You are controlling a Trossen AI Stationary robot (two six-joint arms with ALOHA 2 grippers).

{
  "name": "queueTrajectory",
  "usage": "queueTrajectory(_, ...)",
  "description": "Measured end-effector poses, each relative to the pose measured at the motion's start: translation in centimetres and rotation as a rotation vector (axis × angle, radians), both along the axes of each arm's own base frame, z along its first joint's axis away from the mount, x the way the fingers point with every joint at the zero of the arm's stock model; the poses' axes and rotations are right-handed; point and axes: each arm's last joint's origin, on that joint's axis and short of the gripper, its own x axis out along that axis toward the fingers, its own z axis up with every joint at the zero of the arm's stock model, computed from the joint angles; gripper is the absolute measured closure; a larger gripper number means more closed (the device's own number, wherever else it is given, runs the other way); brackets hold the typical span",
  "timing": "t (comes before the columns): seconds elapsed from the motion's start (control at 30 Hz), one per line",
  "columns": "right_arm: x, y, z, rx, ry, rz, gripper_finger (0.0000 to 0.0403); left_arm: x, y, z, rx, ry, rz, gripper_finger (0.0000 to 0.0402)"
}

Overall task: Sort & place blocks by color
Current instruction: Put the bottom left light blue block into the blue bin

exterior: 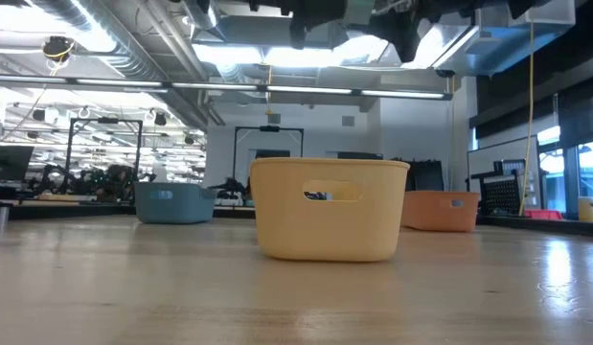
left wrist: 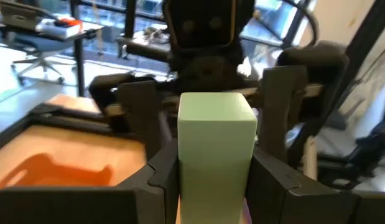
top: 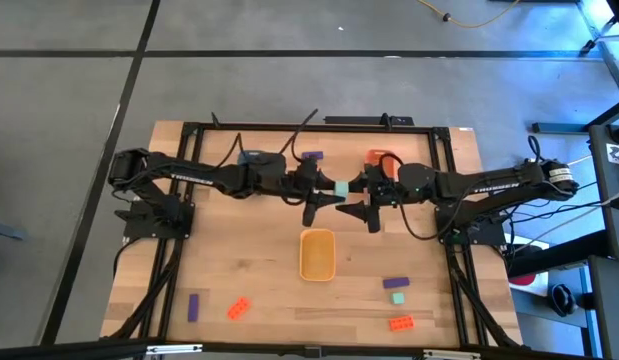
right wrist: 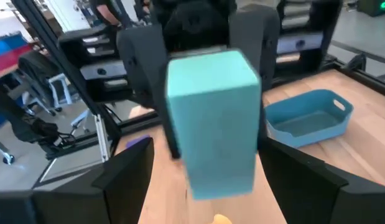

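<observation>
A mint-green block hangs in mid-air over the table's middle, between the two arms. My left gripper reaches in from the left and is shut on it. My right gripper comes from the right, open, with a finger on either side of the block's free end, touching nothing. A purple block lies near the far edge. Near the front edge lie a purple block, an orange-red block, another purple block, a mint block and an orange-red block. My left gripper pinches the mint-green block between its two fingers, on its two opposite side faces. The fingers lie level and come from the table's left. The block is lifted clear of the table, and its free end sticks out toward the right gripper.
The yellow tray stands on the table below and nearer than the grippers. The blue tray sits behind the left arm and the orange tray behind the right arm, both at the far edge. Bare wood shows left and right of the yellow tray.
</observation>
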Motion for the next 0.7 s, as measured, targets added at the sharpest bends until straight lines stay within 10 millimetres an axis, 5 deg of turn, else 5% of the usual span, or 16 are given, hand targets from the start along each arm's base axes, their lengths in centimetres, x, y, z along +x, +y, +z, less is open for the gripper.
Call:
queueTrajectory(0.23, -0.4, 0.0, 0.0, -0.026, 0.024, 0.004, 0.0108, -2.7, 1.2, 1.2, 0.063, 0.146, 0.059, 0.0280)
queueTrajectory(0.37, -1.0, 0.0, 0.2, -0.026, 0.040, 0.004, 0.0108, -5.4, 3.2, 2.2, 0.130, 0.267, 0.240, 0.0280)
queueTrajectory(0.7, -1.8, -0.2, 0.7, -0.028, 0.039, -0.024, 0.0108, -12.3, 11.4, -1.5, -0.072, 0.832, 0.625, 0.0280)
